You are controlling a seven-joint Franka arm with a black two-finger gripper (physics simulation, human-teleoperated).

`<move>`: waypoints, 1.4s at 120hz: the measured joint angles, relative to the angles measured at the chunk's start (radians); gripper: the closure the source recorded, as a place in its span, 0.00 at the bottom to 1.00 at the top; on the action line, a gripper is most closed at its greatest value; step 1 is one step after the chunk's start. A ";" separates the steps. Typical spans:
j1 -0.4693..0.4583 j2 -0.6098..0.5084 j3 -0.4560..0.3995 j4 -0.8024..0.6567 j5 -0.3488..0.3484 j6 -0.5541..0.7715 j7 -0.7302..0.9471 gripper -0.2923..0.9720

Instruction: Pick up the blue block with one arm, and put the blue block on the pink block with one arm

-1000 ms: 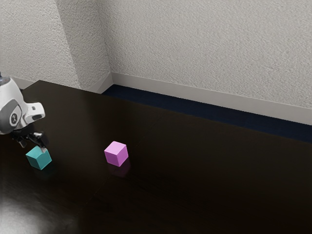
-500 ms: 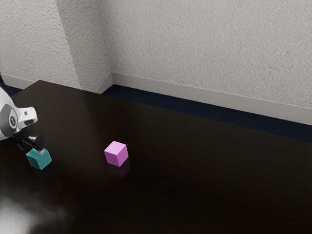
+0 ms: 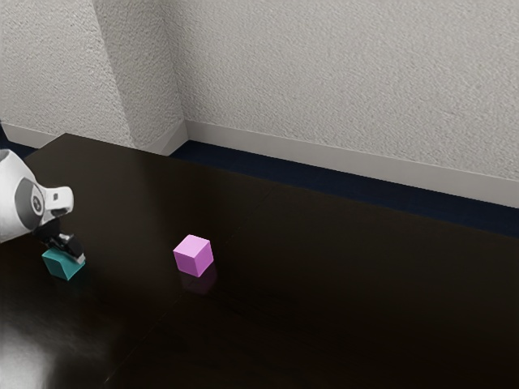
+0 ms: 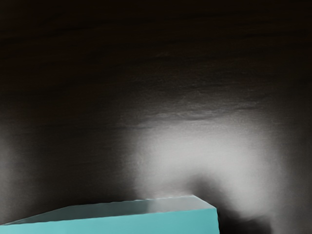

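Observation:
The blue block point(image 3: 57, 266), a teal-blue cube, sits on the dark table point(image 3: 324, 292) at the exterior view's left. My black gripper point(image 3: 66, 252) has come down over it, open, with one finger on each side of the block's top. In the wrist view the blue block point(image 4: 122, 217) lies close under my hand. The pink block point(image 3: 193, 255) stands alone on the table, a short way toward the exterior view's right of the blue one.
The dark glossy table runs wide toward the exterior view's right. Its far edge point(image 3: 268, 182) meets a strip of dark blue floor and a white baseboard below a textured wall.
My hand has dropped from just above the blue block down around it. Neither block has moved.

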 joint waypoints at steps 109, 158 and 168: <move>-0.184 -0.255 -0.022 -0.072 -0.086 -0.032 0.029 0.50; -0.196 -0.235 -0.143 -0.019 0.038 -0.138 -0.421 0.51; -0.152 -0.193 -0.189 0.048 0.106 -0.147 -0.504 0.50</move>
